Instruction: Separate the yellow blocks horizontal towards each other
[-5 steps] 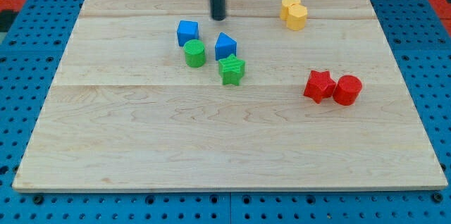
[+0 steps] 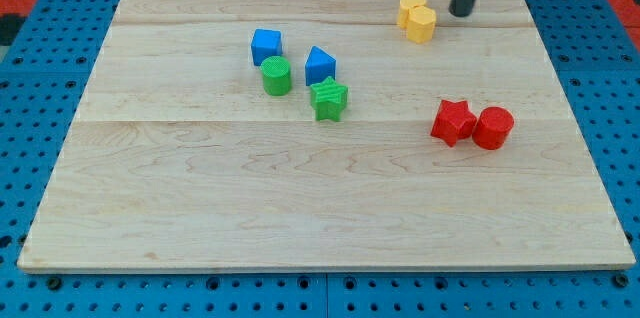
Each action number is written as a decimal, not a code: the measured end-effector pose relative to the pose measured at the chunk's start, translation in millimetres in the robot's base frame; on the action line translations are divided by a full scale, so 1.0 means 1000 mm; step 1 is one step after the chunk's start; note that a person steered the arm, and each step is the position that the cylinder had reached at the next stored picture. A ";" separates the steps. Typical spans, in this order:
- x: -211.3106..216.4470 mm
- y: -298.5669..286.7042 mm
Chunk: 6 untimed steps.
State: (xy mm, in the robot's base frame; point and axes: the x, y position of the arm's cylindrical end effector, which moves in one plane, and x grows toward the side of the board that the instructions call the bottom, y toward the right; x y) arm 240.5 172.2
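Observation:
Two yellow blocks touch each other near the view's top right of the wooden board [image 2: 300,208]: one yellow block [image 2: 410,7] behind and to the left, one yellow block [image 2: 423,25] in front and to the right. Their shapes are hard to make out. My tip [image 2: 461,13] stands just to the right of the pair, a small gap away, level with them.
A blue cube [image 2: 266,45], a green cylinder [image 2: 277,76], a blue triangular block [image 2: 319,64] and a green star [image 2: 328,99] cluster left of centre. A red star [image 2: 453,122] and a red cylinder [image 2: 493,128] touch at the right. Blue pegboard surrounds the board.
My tip has moved from above the blue and green cluster across to the right, past the yellow blocks, to their right side. No block has moved.

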 end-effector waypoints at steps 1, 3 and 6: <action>0.013 -0.051; 0.048 -0.092; -0.020 -0.117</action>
